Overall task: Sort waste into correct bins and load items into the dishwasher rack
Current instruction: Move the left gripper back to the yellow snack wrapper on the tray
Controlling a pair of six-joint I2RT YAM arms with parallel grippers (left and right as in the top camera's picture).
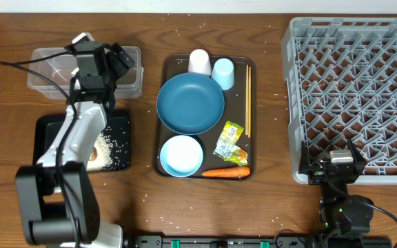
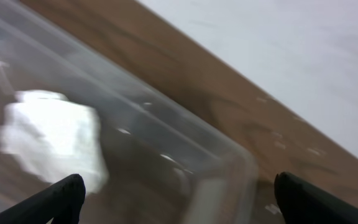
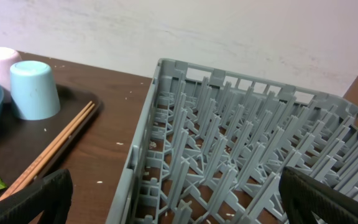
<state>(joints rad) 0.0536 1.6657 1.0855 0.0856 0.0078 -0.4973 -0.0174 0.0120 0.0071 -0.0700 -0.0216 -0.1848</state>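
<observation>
Both jaws wide, left gripper [image 1: 120,60] above tub [image 1: 41,71]

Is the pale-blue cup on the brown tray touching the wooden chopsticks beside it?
Apart. The right wrist view shows a strip of bare tray between the pale-blue cup and the chopsticks; the overhead view agrees.

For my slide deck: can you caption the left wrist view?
Open left gripper over the clear plastic tub, crumpled white tissue lying inside.
</observation>
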